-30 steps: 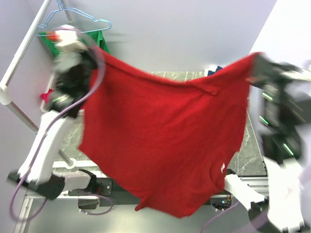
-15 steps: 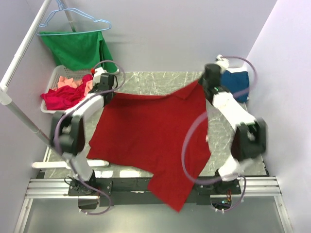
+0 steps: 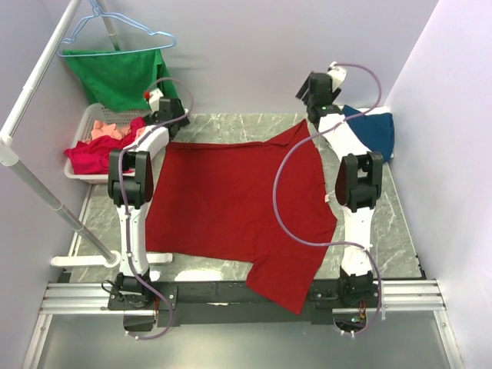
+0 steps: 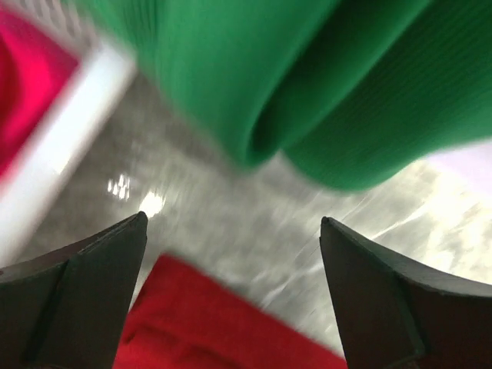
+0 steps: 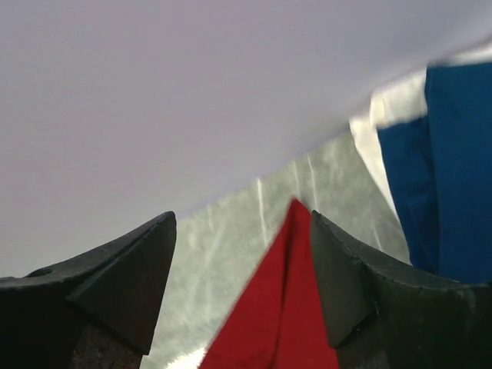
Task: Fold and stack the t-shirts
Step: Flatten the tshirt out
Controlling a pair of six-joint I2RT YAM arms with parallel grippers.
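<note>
**Deep-red shirt spread flat, both pincers open above its far corners**

The deep-red t-shirt [image 3: 231, 207] is seen laid out flat across the middle of the marbled table [image 3: 392, 223] in the top view. Its far edge runs straight between the two arms. One near corner hangs past the table's front edge at the bottom centre of the frame. Part of its right side is covered by a loop of cable.

The left gripper [image 4: 231, 227] is shown with its jaws wide apart and nothing between them. Grey table surface is seen in the gap, and a corner of the red cloth lies below it at the bottom of the wrist view. The green garment [image 3: 123, 77] fills the upper part of that view, blurred. In the top view it is hung from a light-blue wire hanger [image 3: 127, 27] at the upper left.

The right gripper [image 5: 240, 219] is likewise held open. A pointed tip of the red shirt is seen reaching up just inside the right finger, lying on the table and not pinched.

A dark blue t-shirt [image 3: 374, 132] is placed at the far right of the table, just beside the right arm. At the left edge, a white basket [image 3: 79, 131] is found holding a crimson t-shirt [image 3: 88, 157] and a salmon-pink t-shirt [image 3: 108, 129], the pink one behind the crimson one.
</note>
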